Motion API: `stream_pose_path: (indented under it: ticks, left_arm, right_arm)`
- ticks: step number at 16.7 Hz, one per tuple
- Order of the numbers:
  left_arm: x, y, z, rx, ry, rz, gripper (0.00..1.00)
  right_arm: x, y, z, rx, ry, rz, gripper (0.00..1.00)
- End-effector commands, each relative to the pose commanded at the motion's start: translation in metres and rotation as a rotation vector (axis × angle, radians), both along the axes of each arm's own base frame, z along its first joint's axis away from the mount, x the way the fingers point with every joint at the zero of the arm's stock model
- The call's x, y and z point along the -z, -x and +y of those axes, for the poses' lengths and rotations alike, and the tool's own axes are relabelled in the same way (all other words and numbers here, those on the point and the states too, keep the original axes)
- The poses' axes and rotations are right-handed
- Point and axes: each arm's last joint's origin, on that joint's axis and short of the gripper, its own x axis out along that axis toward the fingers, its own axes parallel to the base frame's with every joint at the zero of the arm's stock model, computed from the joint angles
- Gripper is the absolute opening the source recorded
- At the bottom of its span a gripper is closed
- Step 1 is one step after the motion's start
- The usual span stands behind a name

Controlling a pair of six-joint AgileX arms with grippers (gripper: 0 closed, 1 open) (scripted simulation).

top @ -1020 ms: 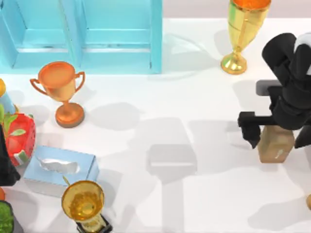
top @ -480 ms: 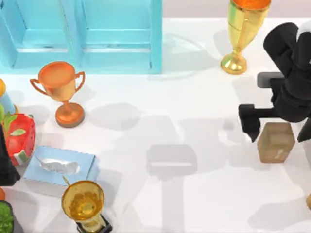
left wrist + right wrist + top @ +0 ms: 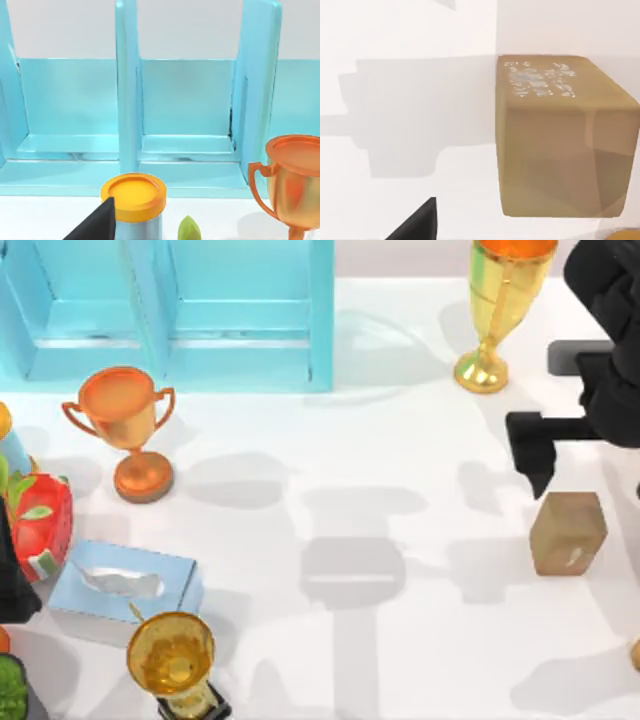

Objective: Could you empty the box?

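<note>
The box point(image 3: 170, 310) is a light blue open case with upright dividers at the back left of the table. In the left wrist view the compartments of the box point(image 3: 185, 100) facing me hold nothing. A tan block point(image 3: 567, 533) stands on the table at the right, free of any grip. My right gripper point(image 3: 590, 465) hovers open just beyond it, with one dark finger point(image 3: 530, 450) showing. The right wrist view has the tan block point(image 3: 560, 135) close up on the white table. My left arm point(image 3: 10, 580) is parked at the left edge.
An orange trophy point(image 3: 125, 425) stands in front of the box and a gold goblet point(image 3: 497, 300) at the back right. A tissue box point(image 3: 125, 585), a gold trophy point(image 3: 172, 660) and a red strawberry-like object point(image 3: 40, 525) crowd the front left. An orange-lidded can point(image 3: 134, 197) sits near the left gripper.
My right gripper has drawn away from the tan block toward the back of the table. The block stays where it stood. The left arm has not moved.
</note>
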Motion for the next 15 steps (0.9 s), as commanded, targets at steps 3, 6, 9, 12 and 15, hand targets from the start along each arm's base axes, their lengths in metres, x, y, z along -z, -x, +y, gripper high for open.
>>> stream_pose_path:
  ticks: [3, 6, 9, 12, 15]
  left_arm:
    - [0.0, 0.0, 0.0, 0.0, 0.0, 0.0, 1.0]
    - [0.0, 0.0, 0.0, 0.0, 0.0, 0.0, 1.0]
    - [0.0, 0.0, 0.0, 0.0, 0.0, 0.0, 1.0]
    - [0.0, 0.0, 0.0, 0.0, 0.0, 0.0, 1.0]
    - [0.0, 0.0, 0.0, 0.0, 0.0, 0.0, 1.0]
  right_arm:
    - [0.002, -0.001, 0.0, -0.002, 0.001, 0.004, 1.0]
    - [-0.003, -0.014, -0.02, -0.002, 0.001, 0.01, 1.0]
    - [-0.013, -0.036, -0.074, 0.005, -0.001, 0.012, 1.0]
    - [-0.021, -0.046, -0.158, 0.012, -0.006, 0.023, 1.0]
    - [-0.029, -0.038, -0.236, 0.012, -0.01, 0.026, 1.0]
